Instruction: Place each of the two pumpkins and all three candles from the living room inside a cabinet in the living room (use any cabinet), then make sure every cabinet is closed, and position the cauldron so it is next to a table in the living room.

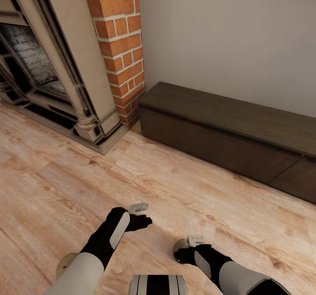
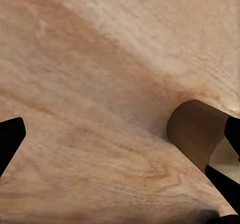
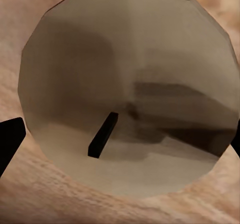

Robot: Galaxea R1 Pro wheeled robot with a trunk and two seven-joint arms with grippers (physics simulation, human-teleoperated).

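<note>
Cabinet (image 1: pixel 228 132): one, long low dark-brown unit, standing on the floor against the pale wall, its near end just beside the brick column. All fronts sit flush and shut. It lies well apart from both tools, across a stretch of bare boards.

Fireplace (image 1: pixel 48 62): one, beige moulded surround with a dark firebox, beside the brick column (image 1: pixel 120 44).

Floor (image 1: pixel 66 185): light wood planks; carries everything listed here.

Candles: two counted.
- Candle one (image 1: pixel 180 246), (image 3: pixel 127 91): tan stub standing upright on the floor, directly under the right tool (image 1: pixel 183 255). The right wrist view looks straight down on its round top, the short dark wick near the middle. One black fingertip (image 3: pixel 10 139) stands off to each side of the candle, at or past its rim, so the tool is spread around it; whether the pads touch the wax cannot be told.
- Candle two (image 1: pixel 66 262), (image 2: pixel 197 131): tan cylinder on the floor near the robot's base, partly hidden behind the left forearm in the head view. In the left wrist view it is not seen.

Left tool (image 1: pixel 145 221): one, spread wide over bare planks, nothing between its fingers (image 2: pixel 10 136).
</note>
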